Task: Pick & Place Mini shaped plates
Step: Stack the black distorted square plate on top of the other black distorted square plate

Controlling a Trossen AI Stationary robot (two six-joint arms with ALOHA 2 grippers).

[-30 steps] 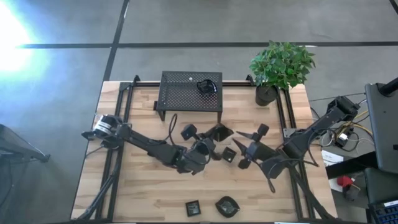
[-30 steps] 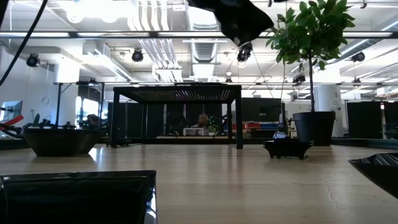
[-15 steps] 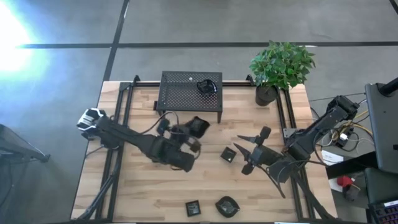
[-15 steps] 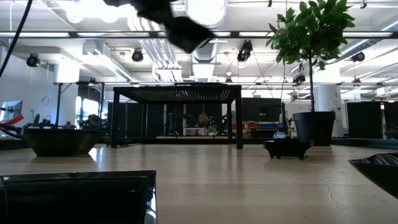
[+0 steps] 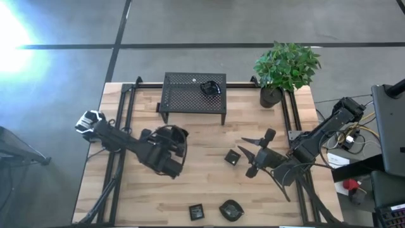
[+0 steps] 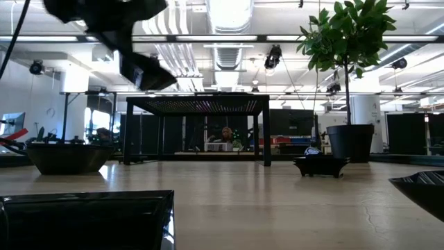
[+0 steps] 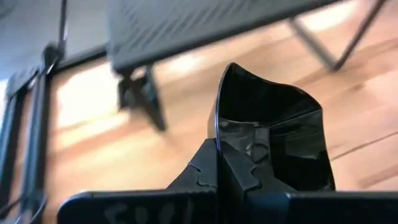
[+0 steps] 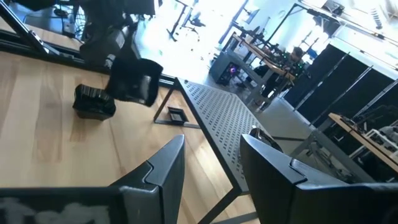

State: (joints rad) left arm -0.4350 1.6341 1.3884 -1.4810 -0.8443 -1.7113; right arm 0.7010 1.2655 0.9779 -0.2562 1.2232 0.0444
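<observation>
Since 1 second ago, the left gripper [image 5: 179, 136] swung away from the middle of the worktop [image 5: 209, 183] toward the left, lifted and pinching 1 small black plate [image 7: 270, 140], while the right gripper [image 5: 253, 155] waited, part open.

gripper [image 6: 142, 69] aloft — stand [image 6: 198, 105], plant [image 6: 347, 42]

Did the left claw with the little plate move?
Yes. The left claw, holding a mini plate, swung leftward, from below the mesh stand's right end to its left end.
</observation>
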